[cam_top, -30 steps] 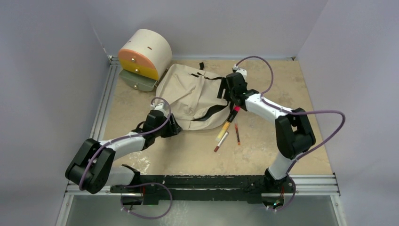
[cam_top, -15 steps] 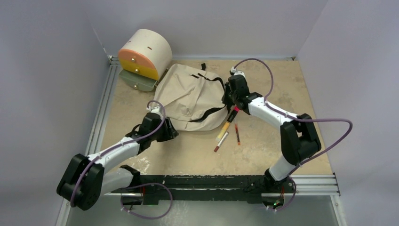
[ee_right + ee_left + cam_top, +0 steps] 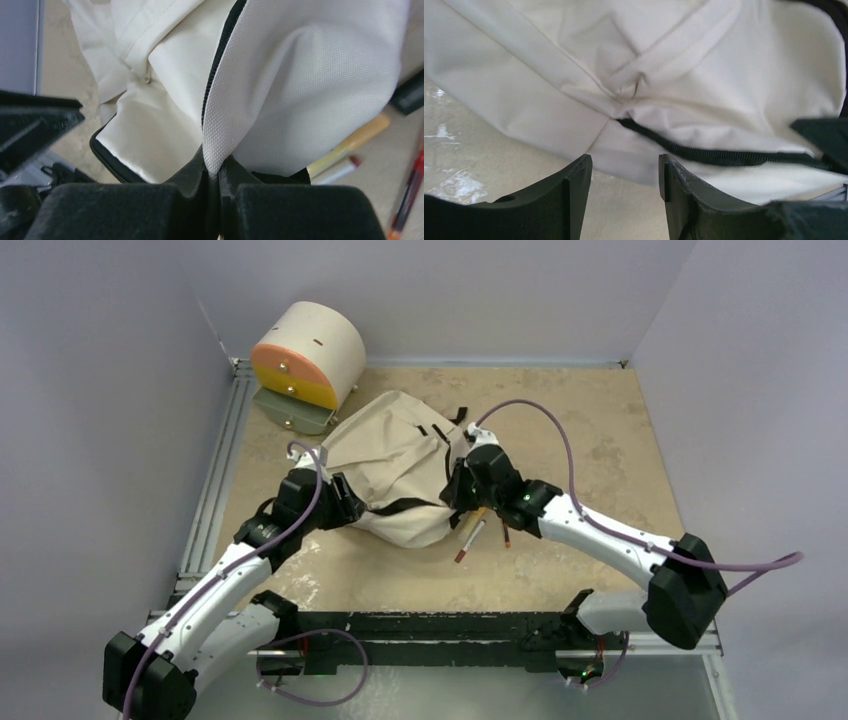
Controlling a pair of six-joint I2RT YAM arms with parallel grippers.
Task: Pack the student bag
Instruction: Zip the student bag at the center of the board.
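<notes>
The student bag (image 3: 395, 465), beige fabric with black zips and straps, lies crumpled mid-table. My right gripper (image 3: 462, 490) is at the bag's right edge. In the right wrist view it (image 3: 217, 172) is shut on a fold of the bag's cream fabric (image 3: 310, 75) beside the black zip. My left gripper (image 3: 345, 502) sits at the bag's left front edge. Seen from the left wrist it (image 3: 624, 165) is open, with bare table between the fingers and the bag's hem (image 3: 674, 75) just beyond the tips.
A yellow marker (image 3: 475, 520), a white marker (image 3: 468, 543) and a red pen (image 3: 505, 530) lie on the table under and beside the right gripper. A cream-and-orange drawer unit (image 3: 305, 355) stands at the back left. Walls close in on three sides.
My right gripper has shut on the bag's fabric and pulled it forward and left. The bag has bunched up nearer the front. My left arm has risen.
</notes>
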